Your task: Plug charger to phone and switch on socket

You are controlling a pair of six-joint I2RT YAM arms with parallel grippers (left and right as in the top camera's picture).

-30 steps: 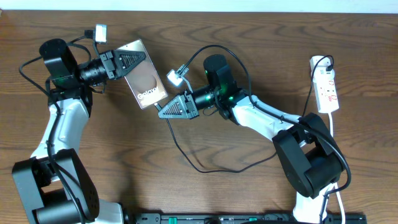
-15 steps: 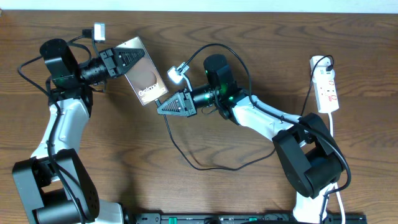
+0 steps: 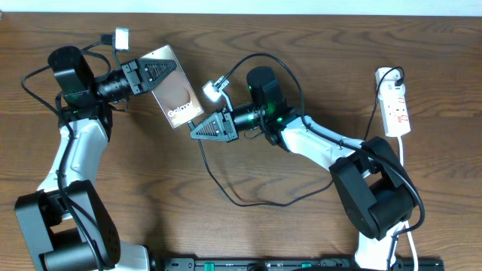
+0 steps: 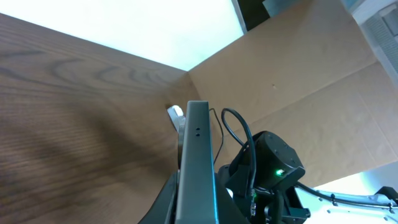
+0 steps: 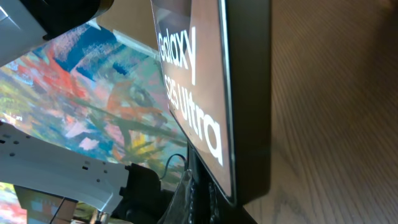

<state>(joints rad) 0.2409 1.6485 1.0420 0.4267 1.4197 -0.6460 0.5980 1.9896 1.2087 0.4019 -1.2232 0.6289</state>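
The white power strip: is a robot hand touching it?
No, the power strip lies far off on the right, while the left gripper and right gripper are both over by the phone.

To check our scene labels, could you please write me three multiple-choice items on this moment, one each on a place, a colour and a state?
1. Where does the elongated white power strip with red markings lie?
A. Beside the right arm. B. Under the left arm. C. Between the two pincers.
2. What colour is the lettering on the flat rectangular brown-screened phone?
A. Red. B. White. C. Green.
3. What is the left pincer doing?
A. Hanging open. B. Gripping the phone's end. C. Pressing the strip's switch.
Answers:
1 A: it lies out past the right arm.
2 B: white "Galaxy" shows in the right wrist view.
3 B: its fingers clamp the phone.
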